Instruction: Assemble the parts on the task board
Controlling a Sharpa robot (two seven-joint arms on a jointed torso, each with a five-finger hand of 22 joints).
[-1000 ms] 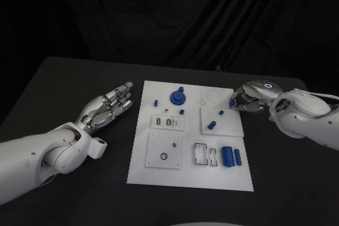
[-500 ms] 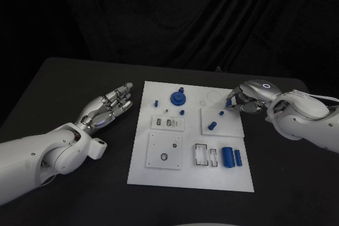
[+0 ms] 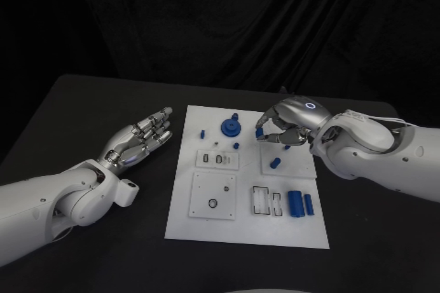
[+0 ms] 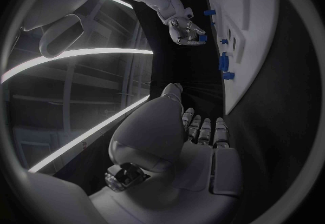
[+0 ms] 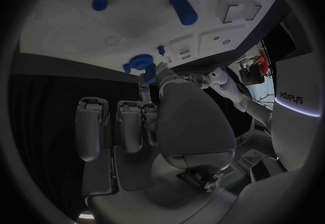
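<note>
Two risks I see from here. My right hand (image 3: 286,126) hovers over the far part of the white flat task board (image 3: 247,178), and between thumb and fingers it pinches a small blue peg-like part (image 3: 259,133); the other fingers are curled above it. The pinch looks light to me, so the part could turn or slip out if I lower it tilted, and it could miss its hole and roll over the board. My fingers are also near the small blue pin (image 3: 274,161) that stands on the square raised plate, so I could knock it.

Nearest to me, on the board, lie a big blue cylinder (image 3: 295,203) and a thinner blue cylinder (image 3: 308,204) side by side. Farther, a round blue knob-shaped part (image 3: 231,126) stands near the far edge, just beside the held part. My left hand (image 3: 145,136) is held above the black tabletop (image 3: 91,109) beside the board, fingers straight and holding nothing.
</note>
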